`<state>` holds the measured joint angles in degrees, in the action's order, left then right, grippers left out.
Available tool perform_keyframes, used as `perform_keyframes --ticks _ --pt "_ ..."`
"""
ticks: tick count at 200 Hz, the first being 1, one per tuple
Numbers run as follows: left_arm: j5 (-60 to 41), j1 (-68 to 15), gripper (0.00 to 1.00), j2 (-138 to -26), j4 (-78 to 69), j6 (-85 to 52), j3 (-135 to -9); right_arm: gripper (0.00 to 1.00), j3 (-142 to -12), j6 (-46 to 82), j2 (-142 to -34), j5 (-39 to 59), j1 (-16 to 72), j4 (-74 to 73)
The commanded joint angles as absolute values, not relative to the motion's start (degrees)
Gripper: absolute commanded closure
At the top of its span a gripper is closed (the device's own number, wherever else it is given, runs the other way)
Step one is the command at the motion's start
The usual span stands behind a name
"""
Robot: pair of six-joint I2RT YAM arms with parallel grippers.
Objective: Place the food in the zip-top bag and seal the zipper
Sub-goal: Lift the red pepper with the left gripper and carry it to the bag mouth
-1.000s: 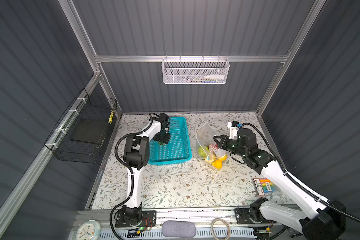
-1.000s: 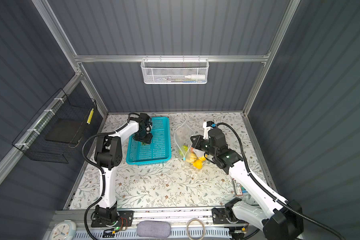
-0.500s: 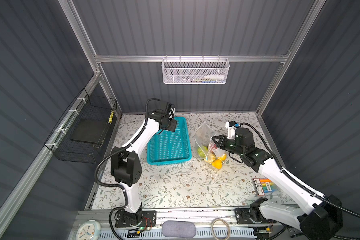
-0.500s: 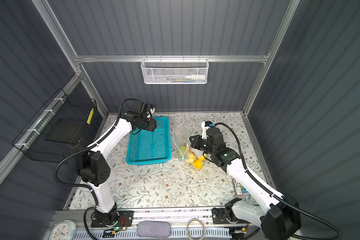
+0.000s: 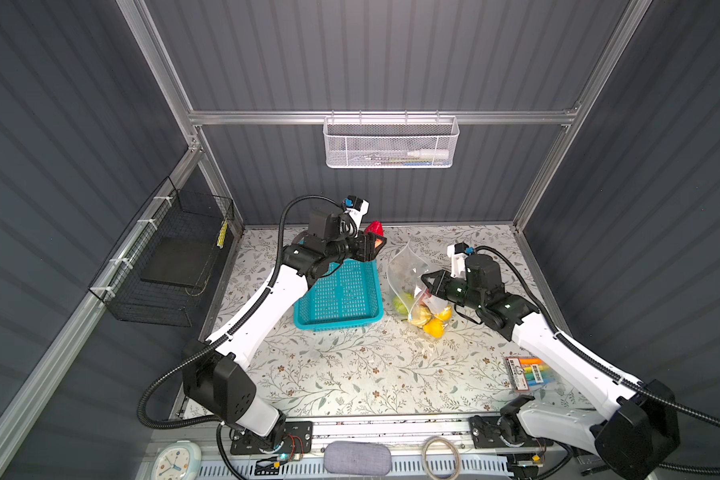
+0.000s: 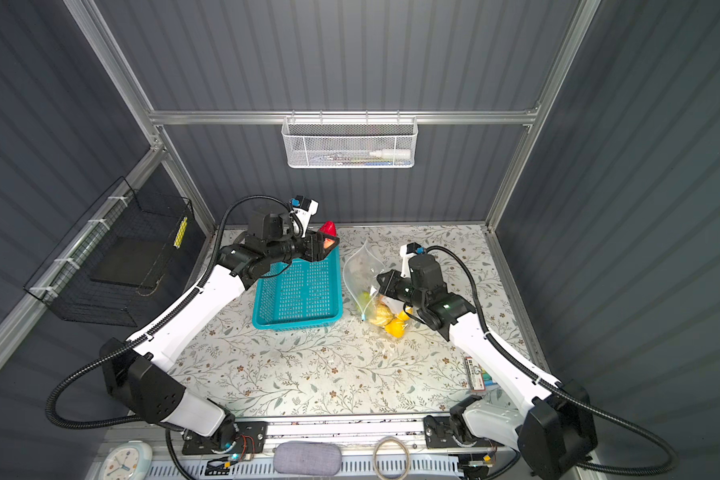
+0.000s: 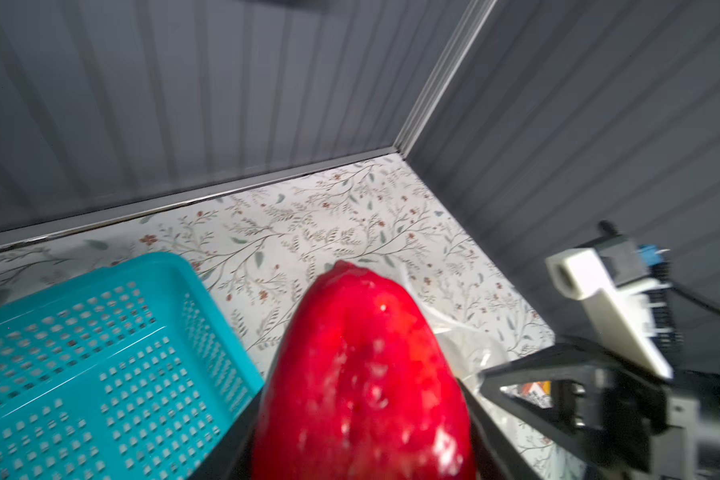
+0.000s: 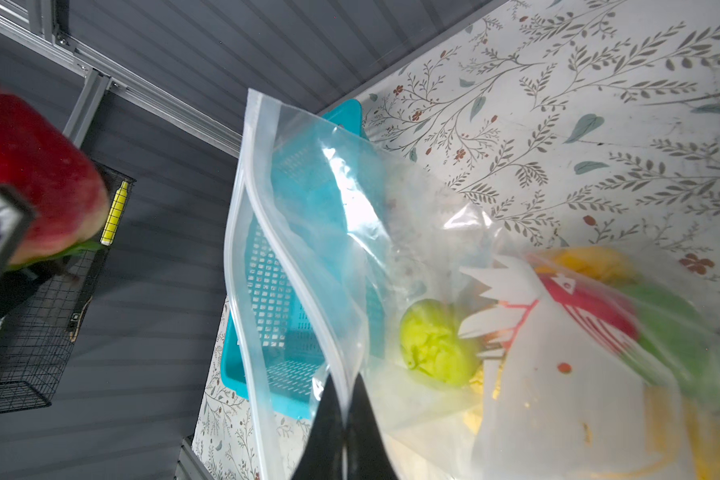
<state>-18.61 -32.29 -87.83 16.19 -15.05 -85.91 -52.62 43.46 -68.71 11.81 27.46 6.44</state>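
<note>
orange, green and blue markers in a flat packet lay nearest me on the flower-printed table, no part of the job. beyond them the bag sat just beside the basket. it was thin clear film, crinkly and limp, with yellow fruit and a green fruit pooled in its low end. i judged it light and floppy, with no shape of its own, so the firmer zipper strip along the mouth looked the place to take it. the right pincer was closed tight on the film at that edge, holding the mouth up and gaping. the teal basket was stiff plastic, perforated all over. farthest back, above the basket's far end, the left pincer was clamped on a red fruit. it was glossy and tapered. it looked hard, probably hollow and light, and slick too, so a hold across its broad middle seemed safest.
</note>
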Motion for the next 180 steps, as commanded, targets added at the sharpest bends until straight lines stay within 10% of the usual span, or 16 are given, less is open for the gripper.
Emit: perform_keyframes --ticks 1,180 --pt "-22.36 -36.64 0.43 -86.84 10.78 -18.11 -83.63 1.00 -55.42 42.32 -69.48 11.84 27.25 6.20" --pt "0.83 -48.98 0.44 -102.56 20.51 -22.35 -86.93 1.00 -53.03 44.34 -66.99 13.36 26.98 1.75"
